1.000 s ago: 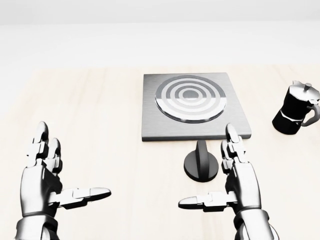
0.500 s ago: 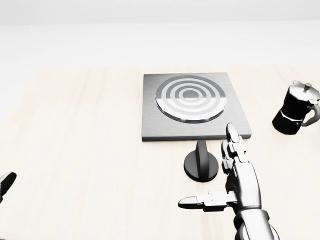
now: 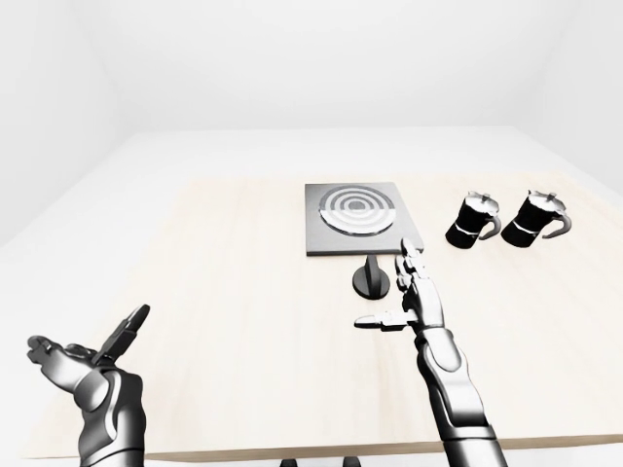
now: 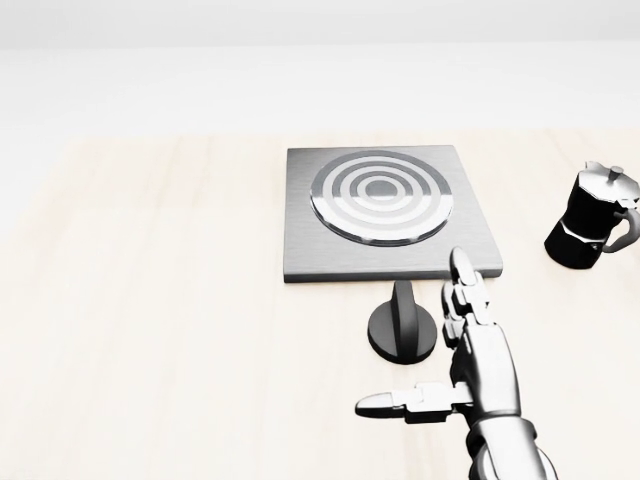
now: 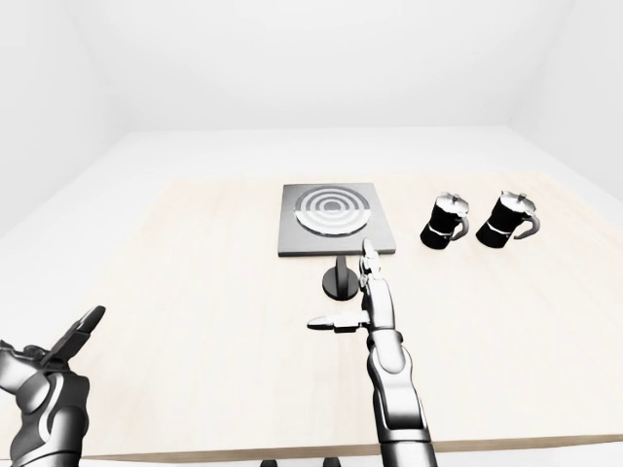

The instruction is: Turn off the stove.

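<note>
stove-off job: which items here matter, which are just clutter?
Job:
stove
knob just below the stove in the head view
right hand, open, beside the knob, not touching

Clutter:
two moka pots, right of the stove
left hand, open, low at left, far from the knob
table

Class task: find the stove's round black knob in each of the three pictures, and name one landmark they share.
Left-eye view: knob, right of centre, just below the stove.
Head view: knob, lower right of centre, left of the right hand.
Right-eye view: knob, near centre, below the stove.
Shared landmark: the stove's ringed burner, directly above the knob in every view.
</note>
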